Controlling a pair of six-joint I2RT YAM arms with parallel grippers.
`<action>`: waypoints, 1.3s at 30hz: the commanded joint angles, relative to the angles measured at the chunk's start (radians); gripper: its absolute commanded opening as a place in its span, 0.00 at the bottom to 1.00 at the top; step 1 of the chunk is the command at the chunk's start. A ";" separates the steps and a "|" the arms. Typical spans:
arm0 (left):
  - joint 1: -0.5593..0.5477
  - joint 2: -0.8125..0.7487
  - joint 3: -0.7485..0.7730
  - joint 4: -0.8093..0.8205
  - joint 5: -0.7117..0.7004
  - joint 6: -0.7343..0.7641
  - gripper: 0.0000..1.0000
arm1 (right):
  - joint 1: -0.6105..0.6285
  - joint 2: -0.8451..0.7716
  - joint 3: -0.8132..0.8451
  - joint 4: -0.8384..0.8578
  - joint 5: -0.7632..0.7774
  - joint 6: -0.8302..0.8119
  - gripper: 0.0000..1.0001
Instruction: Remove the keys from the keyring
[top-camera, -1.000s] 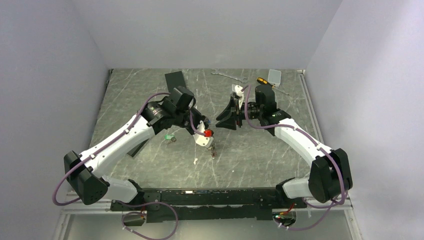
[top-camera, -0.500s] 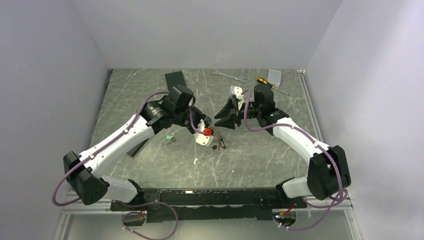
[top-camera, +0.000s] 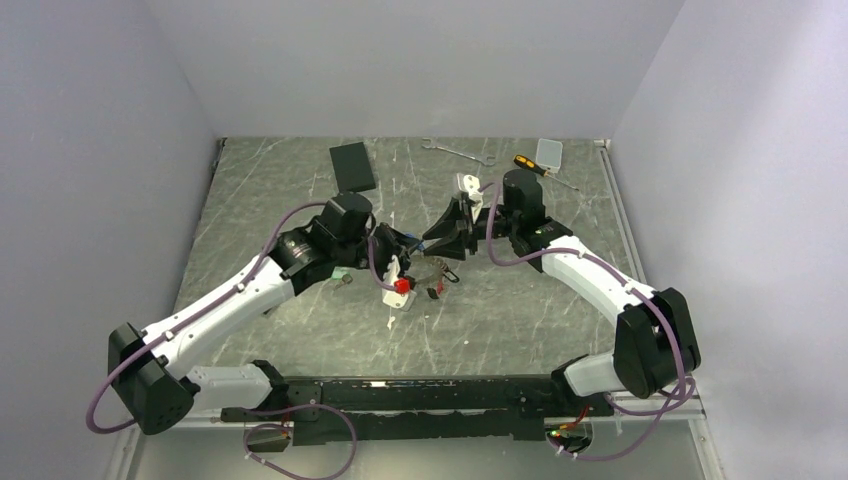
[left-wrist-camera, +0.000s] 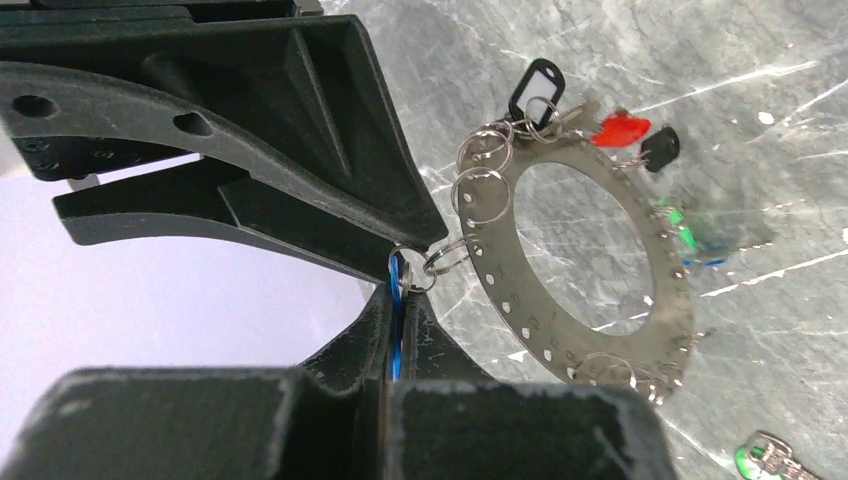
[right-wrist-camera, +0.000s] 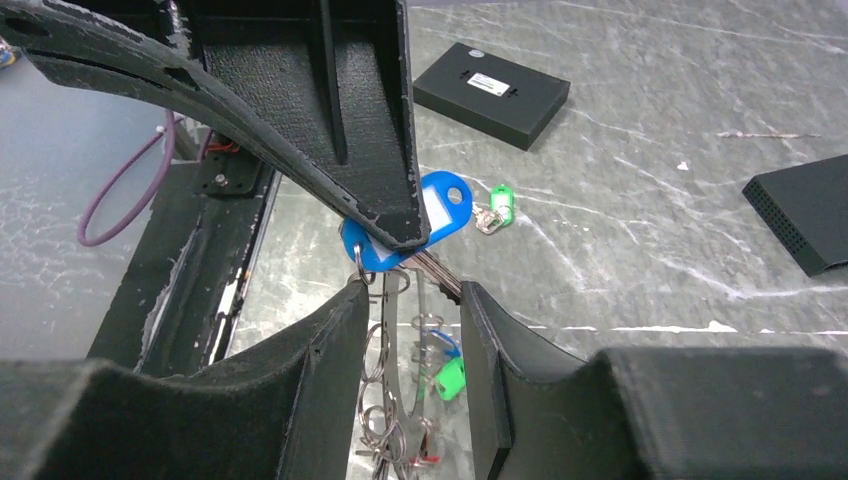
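Note:
The keyring (left-wrist-camera: 497, 268), a flat grey perforated ring, hangs in the air between my two grippers; it also shows in the top view (top-camera: 436, 272). Keys with black-and-white, red (left-wrist-camera: 620, 128), black and green tags hang from its small split rings. My left gripper (left-wrist-camera: 400, 300) is shut on the blue tag (left-wrist-camera: 397, 325) of a key still linked to the ring. My right gripper (right-wrist-camera: 412, 295) is open, its fingers on either side of the ring's edge (right-wrist-camera: 390, 350). The blue tag (right-wrist-camera: 440, 205) sits just beyond them. One green-tagged key (right-wrist-camera: 495, 210) lies loose on the table.
A black box (top-camera: 352, 165) lies at the back. A second black box (top-camera: 275, 295) is partly under my left arm. A wrench (top-camera: 458, 152), a screwdriver (top-camera: 530, 165) and a small clear case (top-camera: 549, 152) lie along the far edge. A white scrap (top-camera: 392, 322) lies near the front.
My left arm has drawn back toward the near left and turned its wrist. My right gripper has moved left, closing in on the ring. The ring and keys have swung up between them.

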 joint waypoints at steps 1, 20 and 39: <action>-0.006 -0.059 -0.011 0.161 0.037 0.032 0.00 | 0.003 0.005 -0.011 0.056 -0.038 -0.008 0.42; -0.007 -0.103 -0.089 0.333 0.058 0.108 0.00 | 0.033 -0.010 0.007 -0.085 -0.076 -0.137 0.44; -0.020 -0.127 -0.117 0.329 -0.060 0.158 0.00 | -0.081 -0.036 -0.072 0.227 -0.065 0.356 0.67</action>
